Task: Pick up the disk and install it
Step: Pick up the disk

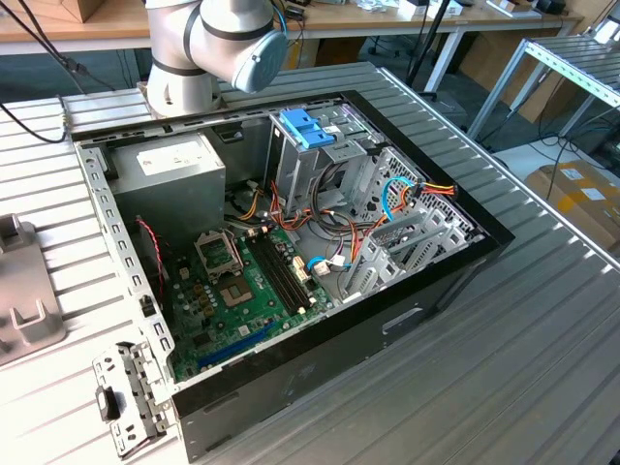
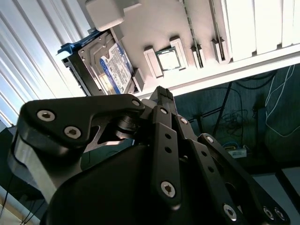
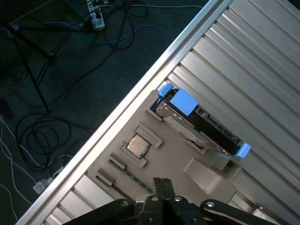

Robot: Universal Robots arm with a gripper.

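Two wrist views: both have the gripper [image 3: 162, 181] and the disk [image 3: 197, 123] in frame
Jaws: pressed together, nothing between them
Disk location: stands in a slot of the grey tray [image 3: 208, 180] on the ribbed table [image 3: 253, 56], near the table's edge (on edge or leaning, can't tell which); gripper is clear of it, no contact
Disk frame: light blue, tabs stick out at both ends
Disk label: white with blue, seen in the second wrist view [image 2: 112, 68]; print too small to read
Tray neighbour: square chip [image 3: 137, 146] in its own pocket near the disk; marks on its metal lid not legible
Hidden on disk: lower edge sunk in the slot; one corner behind a grey block of the tray in the second wrist view
Case: open computer case [image 1: 339, 360] in the exterior view, motherboard [image 1: 232, 291] exposed
PSU: power supply box [image 1: 170, 174] has a white label, text unreadable
Cage: drive cage [image 1: 300, 170] with blue tabs on top, wiring bunched beside it
Arm: arm [image 1: 218, 48] cut off by the upper edge of the exterior view
Floor: cables [image 3: 47, 126] beyond the table's edge, dim, hard to trace
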